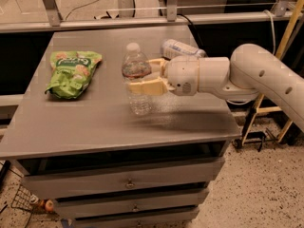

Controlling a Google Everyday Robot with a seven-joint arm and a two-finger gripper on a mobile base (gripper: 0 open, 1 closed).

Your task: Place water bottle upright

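Status: water bottle (137, 80) stands vertical, cap up, near the middle of the table (95, 127), base at or just about on the surface; can't tell for sure whether it's bearing weight. The gripper (140, 75) comes in from the right and is opening around the bottle at the label band: one cream finger across the near side, the other behind it. So the step in hand looks like set-down and release. To do it well: confirm the base sits flat on the tabletop before letting go, since dropping it from even a slight gap could tip a light, mostly empty bottle. Open the jaws evenly so neither finger drags the ribbed wall sideways. Open wide enough to clear both sides, then back straight out to the right along the approach line, with no lift or twist while either finger is touching. Watch the far finger on retreat: the can lies on its side just behind the wrist, close enough to get bumped. The green snack bag (71, 72) sits well to the left, not a concern. The front edge of the table is also well clear of the bottle.
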